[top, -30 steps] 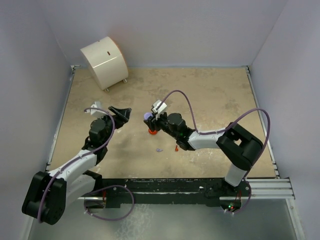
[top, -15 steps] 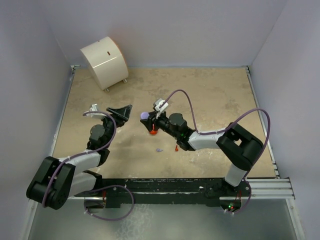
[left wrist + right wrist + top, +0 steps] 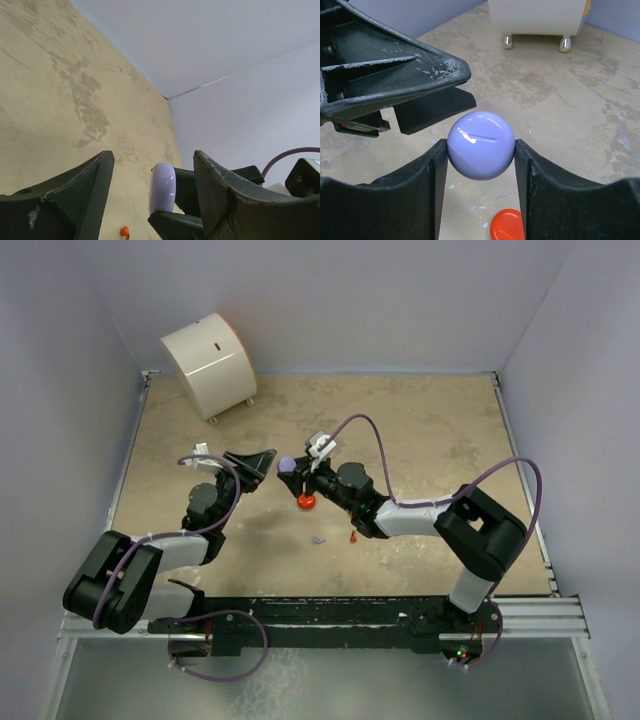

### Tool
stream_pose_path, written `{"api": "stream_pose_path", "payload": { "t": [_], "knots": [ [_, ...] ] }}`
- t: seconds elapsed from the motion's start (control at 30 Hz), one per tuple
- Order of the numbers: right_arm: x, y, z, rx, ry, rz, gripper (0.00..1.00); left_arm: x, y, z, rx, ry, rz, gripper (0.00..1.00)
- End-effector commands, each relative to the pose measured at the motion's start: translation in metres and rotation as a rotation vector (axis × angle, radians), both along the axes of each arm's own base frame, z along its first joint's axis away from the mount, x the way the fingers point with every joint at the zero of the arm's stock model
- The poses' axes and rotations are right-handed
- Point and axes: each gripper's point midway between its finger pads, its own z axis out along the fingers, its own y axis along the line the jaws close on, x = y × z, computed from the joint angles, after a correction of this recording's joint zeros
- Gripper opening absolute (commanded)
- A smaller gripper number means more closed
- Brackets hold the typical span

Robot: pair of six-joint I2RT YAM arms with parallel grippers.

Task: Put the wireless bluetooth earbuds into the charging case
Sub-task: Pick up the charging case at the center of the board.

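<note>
while right gripper [image 3: 481, 167] clamps lilac case [image 3: 481, 150] aloft, left gripper [image 3: 258, 464] gapes empty just beside it. lilac earbud [image 3: 317, 539], red earbud [image 3: 353, 536] lie loose on table [image 3: 430, 430]; case looks unopened, none inserted yet.

Glossy smooth lilac plastic on the round case [image 3: 480, 145]; scratched matt black plastic on left fingers [image 3: 410, 75]; matt mottled table [image 3: 560, 100].

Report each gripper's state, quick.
Left gripper: jaws open, holding nothing.
Right gripper: closed on the lilac round case.
</note>
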Motion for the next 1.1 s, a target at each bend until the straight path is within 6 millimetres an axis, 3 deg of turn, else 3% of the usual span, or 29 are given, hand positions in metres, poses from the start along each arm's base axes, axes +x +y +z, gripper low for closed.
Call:
{"api": "stream_pose_path", "payload": {
  "t": [0.0, 0.43, 1.07],
  "knots": [
    [0.007, 0.001, 0.053, 0.081, -0.112, -0.023, 0.00, 0.002, -0.020, 0.034, -0.061, -0.084, -0.080, 0.63],
    [0.006, 0.002, 0.058, 0.072, -0.132, -0.016, 0.00, 0.006, -0.046, 0.025, -0.037, -0.051, -0.120, 0.58],
    [0.006, 0.002, 0.060, 0.072, -0.136, -0.014, 0.00, 0.004, -0.047, 0.026, -0.030, -0.062, -0.113, 0.34]
  ]
}}
